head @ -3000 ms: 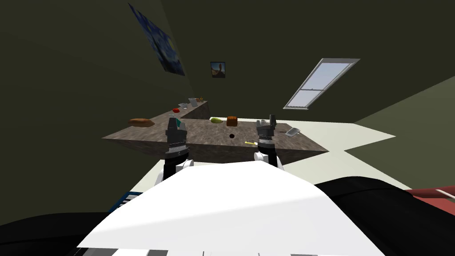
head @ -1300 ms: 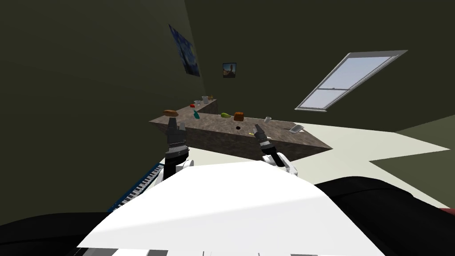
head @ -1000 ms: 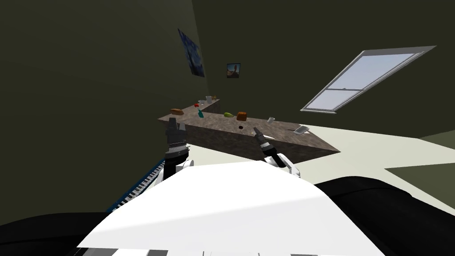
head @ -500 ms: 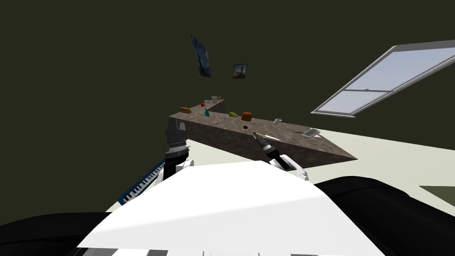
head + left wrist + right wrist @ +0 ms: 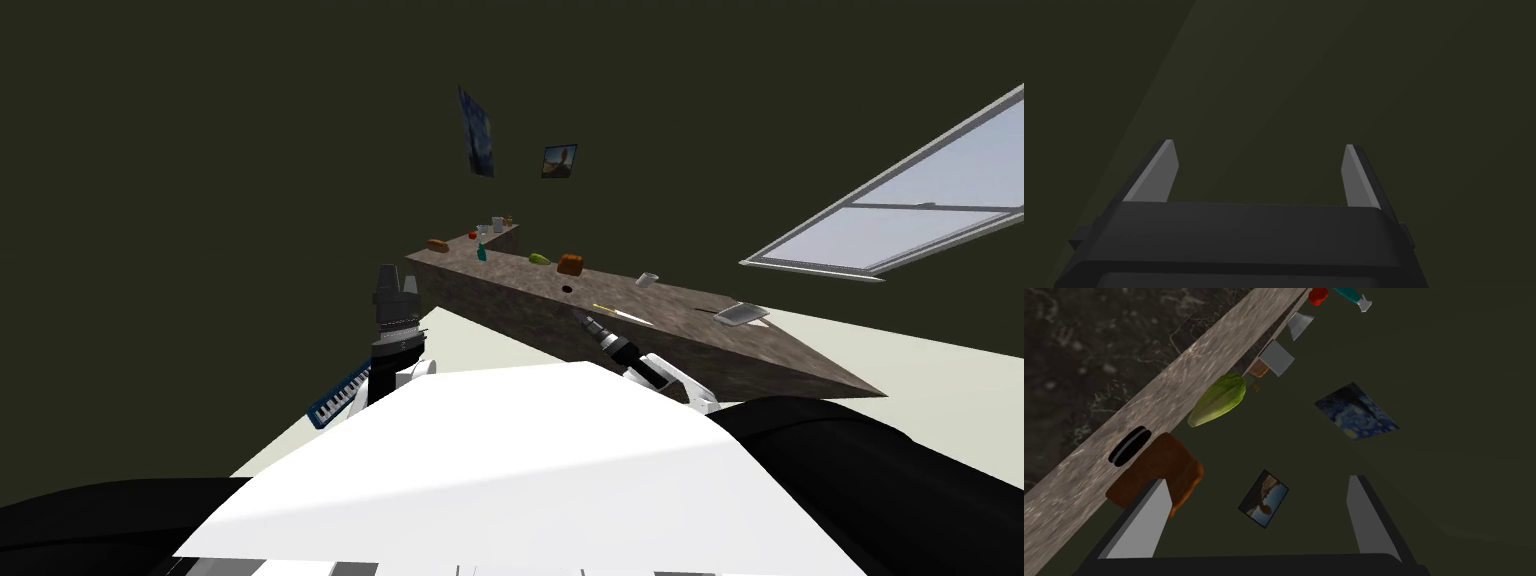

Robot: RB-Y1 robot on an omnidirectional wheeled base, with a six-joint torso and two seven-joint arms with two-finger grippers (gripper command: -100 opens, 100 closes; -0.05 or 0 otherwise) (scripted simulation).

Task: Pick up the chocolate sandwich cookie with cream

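Right wrist view: right pincer (image 5: 1259,479) spread wide, clear of cookie (image 5: 1129,445).

You face dark olive walls (image 5: 200,150), a window (image 5: 900,220) at right, a blue painting (image 5: 477,145) far off, pale floor (image 5: 470,340) and a mottled brown worktop (image 5: 690,300).

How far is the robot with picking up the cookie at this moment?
Nothing is finished yet: the cookie lies flat on the counter beside the bread. In hand: the right gripper, open, is near the counter's front, short of the cookie. Remaining: reach, close on it, lift.
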